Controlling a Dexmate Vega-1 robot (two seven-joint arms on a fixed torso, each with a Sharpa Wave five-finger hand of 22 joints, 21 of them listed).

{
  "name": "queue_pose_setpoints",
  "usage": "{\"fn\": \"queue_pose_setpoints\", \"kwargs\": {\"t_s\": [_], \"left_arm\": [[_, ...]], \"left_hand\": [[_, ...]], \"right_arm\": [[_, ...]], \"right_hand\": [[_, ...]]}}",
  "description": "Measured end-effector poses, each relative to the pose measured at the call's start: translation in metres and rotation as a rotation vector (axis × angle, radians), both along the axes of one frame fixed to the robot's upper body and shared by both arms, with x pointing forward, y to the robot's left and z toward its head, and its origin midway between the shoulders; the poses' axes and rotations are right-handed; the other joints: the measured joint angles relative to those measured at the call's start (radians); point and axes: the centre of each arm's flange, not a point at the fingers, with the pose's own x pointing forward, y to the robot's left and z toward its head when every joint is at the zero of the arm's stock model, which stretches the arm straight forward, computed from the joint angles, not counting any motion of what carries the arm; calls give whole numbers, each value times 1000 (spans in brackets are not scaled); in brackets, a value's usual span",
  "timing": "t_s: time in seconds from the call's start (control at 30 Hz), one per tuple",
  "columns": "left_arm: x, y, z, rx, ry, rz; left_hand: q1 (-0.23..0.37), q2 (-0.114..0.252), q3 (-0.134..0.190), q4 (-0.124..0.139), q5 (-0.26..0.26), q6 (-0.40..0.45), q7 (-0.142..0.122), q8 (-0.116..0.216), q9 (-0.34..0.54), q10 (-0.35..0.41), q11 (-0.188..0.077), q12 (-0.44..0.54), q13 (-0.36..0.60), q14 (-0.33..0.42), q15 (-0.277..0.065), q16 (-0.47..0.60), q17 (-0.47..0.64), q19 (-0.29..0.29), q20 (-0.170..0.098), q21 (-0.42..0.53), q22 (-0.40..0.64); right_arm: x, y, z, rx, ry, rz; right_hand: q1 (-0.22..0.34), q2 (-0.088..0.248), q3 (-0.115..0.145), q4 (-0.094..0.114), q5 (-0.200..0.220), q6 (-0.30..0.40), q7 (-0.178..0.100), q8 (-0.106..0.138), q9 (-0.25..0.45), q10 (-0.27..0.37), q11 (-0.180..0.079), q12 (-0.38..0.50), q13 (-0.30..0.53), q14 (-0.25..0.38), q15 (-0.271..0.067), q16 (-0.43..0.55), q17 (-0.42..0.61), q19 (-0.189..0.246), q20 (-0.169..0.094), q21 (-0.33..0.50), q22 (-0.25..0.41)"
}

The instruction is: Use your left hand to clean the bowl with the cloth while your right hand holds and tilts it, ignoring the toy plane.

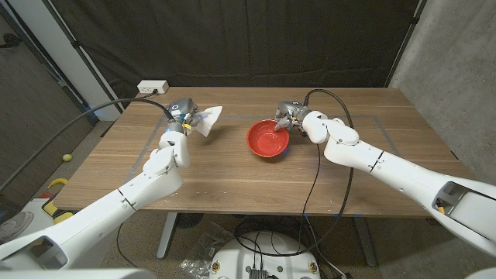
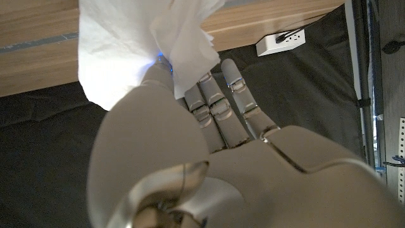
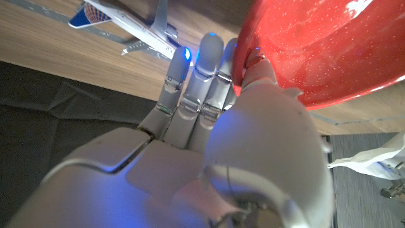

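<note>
A red bowl is held just above the wooden table (image 1: 232, 174) near its middle, with the right hand (image 1: 288, 117) gripping the bowl's far right rim. The left hand (image 1: 181, 115) is raised over the table's left part and holds a white cloth (image 1: 208, 120), which hangs toward the bowl but stays apart from it. A white power strip (image 1: 153, 87) sits at the table's far left corner, and a dark curtain (image 1: 256, 39) hangs behind the table.
</note>
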Motion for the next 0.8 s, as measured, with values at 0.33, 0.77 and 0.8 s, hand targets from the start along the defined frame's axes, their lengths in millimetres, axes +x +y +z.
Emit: {"fn": "queue_pose_setpoints", "kwargs": {"t_s": [0.33,0.77,0.8], "left_arm": [[14,1,-12,15,55,9],[22,-2,-18,46,84,6],[22,-1,-18,47,82,6]], "left_hand": [[9,-9,-7,-7,0,9,2,-7,-4,22,0,-15,-26,14,-7,0,0,14,4,5,0],[-118,-80,-118,84,-36,-307,-44,-100,-3,-334,9,-155,-135,-306,83,-93,-71,-146,59,-80,-5],[-121,-83,-126,92,-36,-346,-52,-100,-3,-371,14,-155,-142,-346,94,-93,-83,-166,68,-95,-5]], "right_arm": [[5,8,-7,-92,64,-31],[7,9,-12,-154,90,-82],[7,8,-12,-155,90,-82]], "right_hand": [[0,0,-4,4,-8,0,0,-3,-2,2,2,-8,-9,3,-3,0,-4,0,0,-5,0],[-27,37,-16,16,-35,-221,-40,-37,-12,-144,2,-102,-59,-116,-11,-115,-122,-173,4,-15,3],[-30,41,-16,16,-35,-257,-43,-37,-17,-174,2,-124,-77,-145,-5,-138,-144,-190,7,-21,4]]}}
